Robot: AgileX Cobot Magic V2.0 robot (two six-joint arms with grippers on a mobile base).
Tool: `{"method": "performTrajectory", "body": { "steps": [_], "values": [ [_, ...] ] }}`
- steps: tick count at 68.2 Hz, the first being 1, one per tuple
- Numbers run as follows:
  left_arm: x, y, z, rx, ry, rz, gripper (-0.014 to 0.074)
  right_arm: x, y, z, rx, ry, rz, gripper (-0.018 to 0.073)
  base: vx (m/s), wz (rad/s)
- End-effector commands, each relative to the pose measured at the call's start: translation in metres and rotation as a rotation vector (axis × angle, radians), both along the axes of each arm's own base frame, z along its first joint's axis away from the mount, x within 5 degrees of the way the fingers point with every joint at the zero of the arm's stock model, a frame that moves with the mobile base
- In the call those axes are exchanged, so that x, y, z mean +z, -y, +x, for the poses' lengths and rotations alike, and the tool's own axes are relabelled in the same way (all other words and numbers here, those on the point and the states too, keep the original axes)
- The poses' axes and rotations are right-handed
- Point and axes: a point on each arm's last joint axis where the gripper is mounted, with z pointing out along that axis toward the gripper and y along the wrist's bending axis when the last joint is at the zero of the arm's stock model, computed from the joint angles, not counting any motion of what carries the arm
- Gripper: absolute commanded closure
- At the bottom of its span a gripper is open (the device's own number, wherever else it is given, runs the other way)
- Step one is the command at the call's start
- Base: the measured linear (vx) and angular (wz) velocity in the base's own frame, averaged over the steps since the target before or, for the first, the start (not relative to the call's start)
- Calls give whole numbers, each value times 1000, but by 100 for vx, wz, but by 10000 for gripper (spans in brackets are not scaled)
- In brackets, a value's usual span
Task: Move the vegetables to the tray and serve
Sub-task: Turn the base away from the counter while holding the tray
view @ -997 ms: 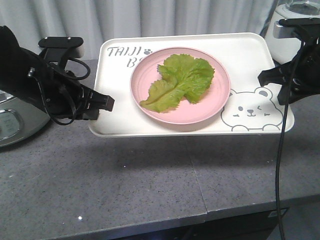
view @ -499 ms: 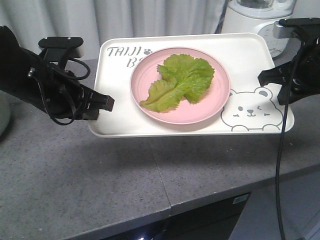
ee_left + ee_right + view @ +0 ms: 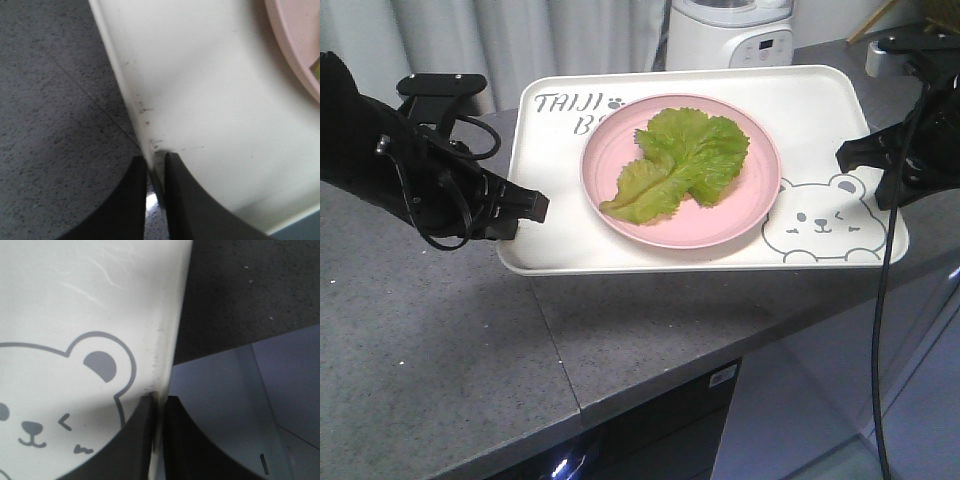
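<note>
- Level tray (image 3: 820, 120) at centre frame, apparently raised off the counter (image 3: 440, 340).
- The left gripper (image 3: 525, 207) and right gripper (image 3: 850, 157) pinch opposite rims (fingers narrow, clamped on the edge).
- The lettuce (image 3: 685, 160) lies on the plate (image 3: 605, 165) mid-tray, and the opposed grips are judged to balance the load.

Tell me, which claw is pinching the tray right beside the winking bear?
The right claw: it grips the tray edge beside the bear. The left claw grips the plain edge opposite.
</note>
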Motion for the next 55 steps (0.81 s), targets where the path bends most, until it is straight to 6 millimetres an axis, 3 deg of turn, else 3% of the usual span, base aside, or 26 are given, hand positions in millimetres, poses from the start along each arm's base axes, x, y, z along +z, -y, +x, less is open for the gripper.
{"method": "performTrajectory", "body": {
  "steps": [1, 55],
  "values": [
    [28, 5, -8, -40, 118, -74, 602, 26, -4, -12, 38, 87, 23, 565, -1, -33],
    [28, 5, -8, -40, 118, -74, 602, 26, -4, -12, 38, 87, 23, 565, -1, -32]
  ]
}}
